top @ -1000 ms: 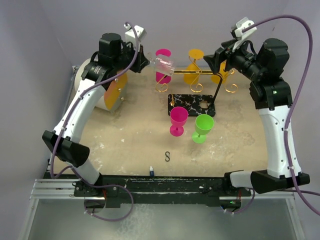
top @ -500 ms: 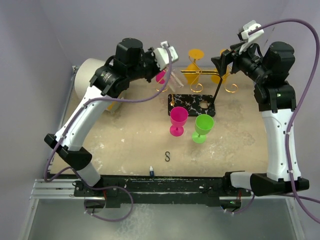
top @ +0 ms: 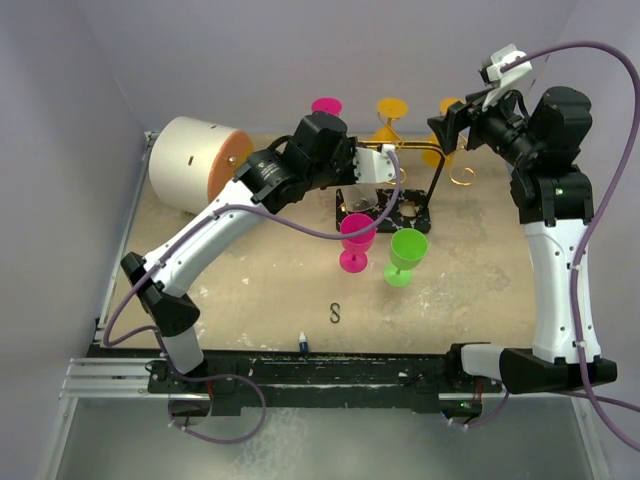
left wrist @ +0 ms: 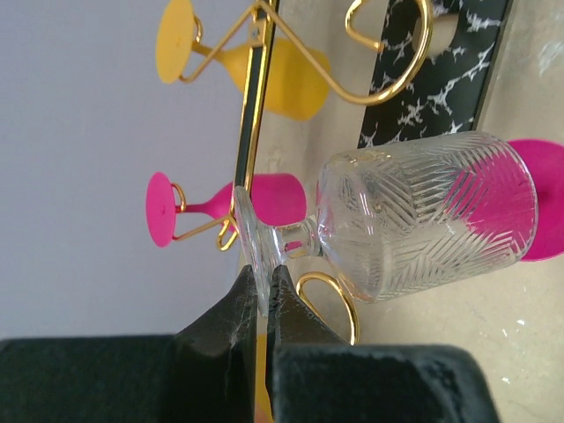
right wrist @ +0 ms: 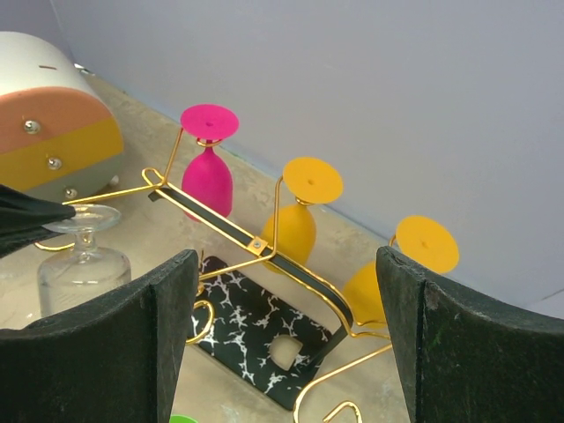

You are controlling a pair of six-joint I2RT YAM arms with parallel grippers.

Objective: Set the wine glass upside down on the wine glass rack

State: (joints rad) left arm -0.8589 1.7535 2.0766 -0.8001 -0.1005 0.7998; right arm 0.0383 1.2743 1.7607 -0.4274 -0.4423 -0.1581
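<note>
1. Black S-hook (top: 335, 313) sits near the arm bases, just beyond a small blue-and-white item on the table (top: 250, 290).
2. Next up, the standing pink glass (top: 357, 243) and the green glass (top: 407, 255) are upright side by side, just in front of the rack's base (right wrist: 256, 330).
3. My left gripper (left wrist: 262, 291) is clenched on the edge of the clear glass's (left wrist: 423, 211) foot. The glass hangs bowl-down over the left end of the marbled base, just behind the standing pink one. It's not on the rack (right wrist: 231, 231). Its foot is right beside a curled gold hook on the near side, and I can't tell if they touch.
4. On the rack's far side, the hanging pink glass (right wrist: 208, 167) and two yellow glasses (right wrist: 300, 216) are upside down in their hooks.
5. My right gripper (right wrist: 286, 260) is spread wide with nothing in it, up over the rack's right end.
6. Far left, a white drum (top: 190, 165) with an orange face lies by the wall.
</note>
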